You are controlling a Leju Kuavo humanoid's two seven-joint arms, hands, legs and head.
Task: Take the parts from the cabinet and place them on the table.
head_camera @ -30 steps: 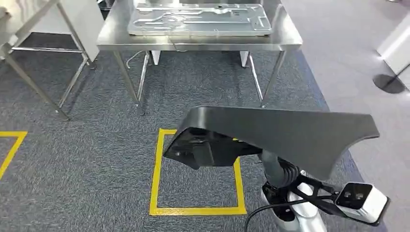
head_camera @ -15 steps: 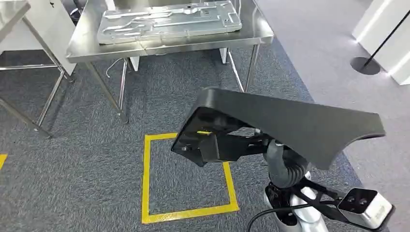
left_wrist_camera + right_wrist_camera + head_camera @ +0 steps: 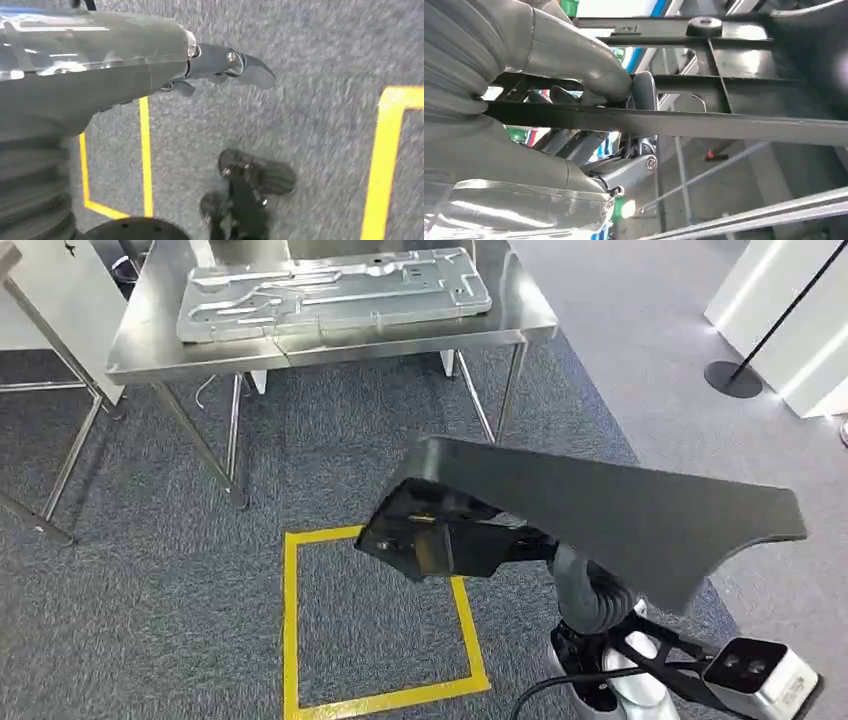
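Observation:
A large black moulded part with a long flat wing hangs over the carpet in the head view. My right hand grips it from beneath. In the right wrist view the thumb presses on a rib of the black part and the darker fingers curl under it. My left hand hangs over the carpet with its fingers stretched out and nothing in it. Ahead stands a steel table carrying a flat silver metal panel.
A yellow taped square marks the grey carpet between me and the table. A second steel table stands at the left. At the right are a round black stand base and a white unit.
The whole picture has shifted, so the camera has turned: the table and the yellow square now sit further left. The black part stays in my right hand.

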